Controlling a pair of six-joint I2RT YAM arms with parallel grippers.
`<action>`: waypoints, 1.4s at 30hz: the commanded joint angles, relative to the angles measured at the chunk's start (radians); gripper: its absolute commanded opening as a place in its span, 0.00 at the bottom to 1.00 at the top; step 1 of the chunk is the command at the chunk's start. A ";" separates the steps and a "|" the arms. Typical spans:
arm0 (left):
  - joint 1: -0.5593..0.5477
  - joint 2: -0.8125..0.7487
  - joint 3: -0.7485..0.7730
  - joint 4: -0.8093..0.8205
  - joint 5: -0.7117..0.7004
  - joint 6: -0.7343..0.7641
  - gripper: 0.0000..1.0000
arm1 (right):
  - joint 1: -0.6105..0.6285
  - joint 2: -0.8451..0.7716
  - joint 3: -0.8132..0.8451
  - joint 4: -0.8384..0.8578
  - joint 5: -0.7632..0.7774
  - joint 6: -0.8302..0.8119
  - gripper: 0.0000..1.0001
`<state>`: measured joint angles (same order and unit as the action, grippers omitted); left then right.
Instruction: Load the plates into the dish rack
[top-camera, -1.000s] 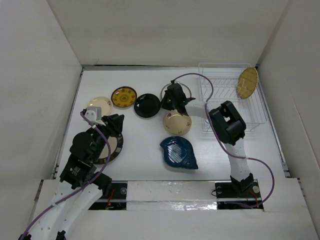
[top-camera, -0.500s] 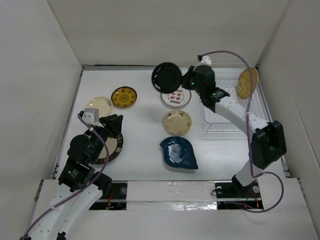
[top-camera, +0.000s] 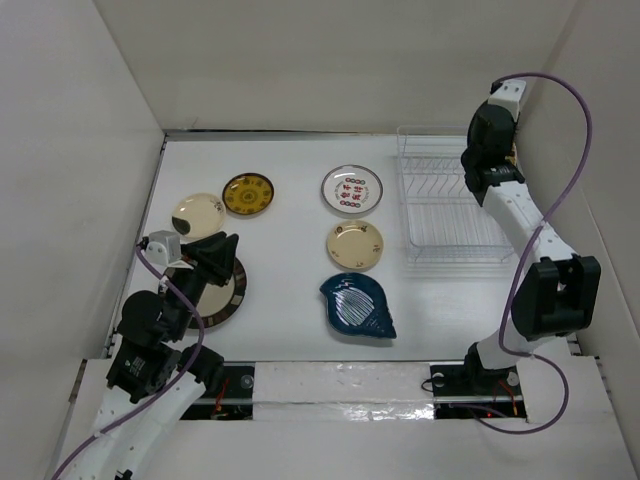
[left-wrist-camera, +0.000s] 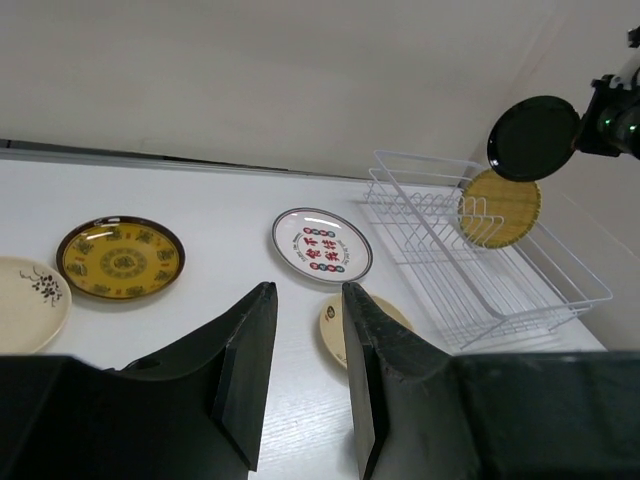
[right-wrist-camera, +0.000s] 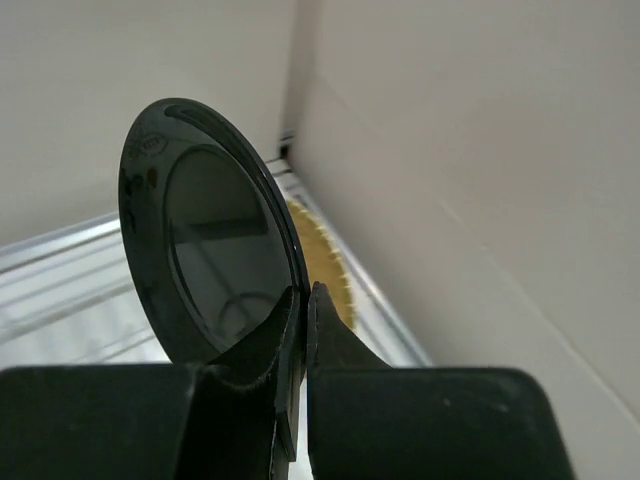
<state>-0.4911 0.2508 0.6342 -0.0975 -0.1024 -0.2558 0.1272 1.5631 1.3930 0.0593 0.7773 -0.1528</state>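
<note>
My right gripper (right-wrist-camera: 304, 290) is shut on the rim of the glossy black plate (right-wrist-camera: 210, 230), holding it upright above the dish rack (top-camera: 440, 205), next to the woven yellow plate (right-wrist-camera: 328, 262) standing in the rack. The held plate also shows in the left wrist view (left-wrist-camera: 533, 138), above the woven plate (left-wrist-camera: 500, 207). My left gripper (left-wrist-camera: 305, 290) is open and empty over the large dark-rimmed plate (top-camera: 228, 302). On the table lie a yellow patterned plate (top-camera: 248, 193), a cream plate (top-camera: 198, 215), a white plate with red-green marks (top-camera: 352, 189), another cream plate (top-camera: 355, 244) and a blue leaf-shaped plate (top-camera: 358, 305).
White walls close in the table on the left, back and right; the right wall runs right beside the rack and my right arm (top-camera: 520, 215). The rack's upright tines (left-wrist-camera: 440, 215) stand in rows beside the woven plate.
My right arm lifted the black plate off the table, swung it right and now holds it over the rack's far right corner. My left gripper drew back slightly toward the near left.
</note>
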 joint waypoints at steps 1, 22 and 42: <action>-0.012 -0.024 -0.007 0.036 -0.002 -0.002 0.30 | -0.023 0.038 0.020 0.123 0.042 -0.183 0.00; -0.021 0.005 -0.007 0.036 -0.014 -0.002 0.30 | -0.115 0.235 0.080 0.158 0.037 -0.297 0.00; -0.021 0.013 -0.008 0.036 -0.011 -0.003 0.30 | -0.129 0.272 -0.006 0.108 -0.062 -0.125 0.00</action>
<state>-0.5049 0.2581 0.6342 -0.1017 -0.1135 -0.2558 -0.0097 1.8229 1.4021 0.1337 0.7246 -0.3275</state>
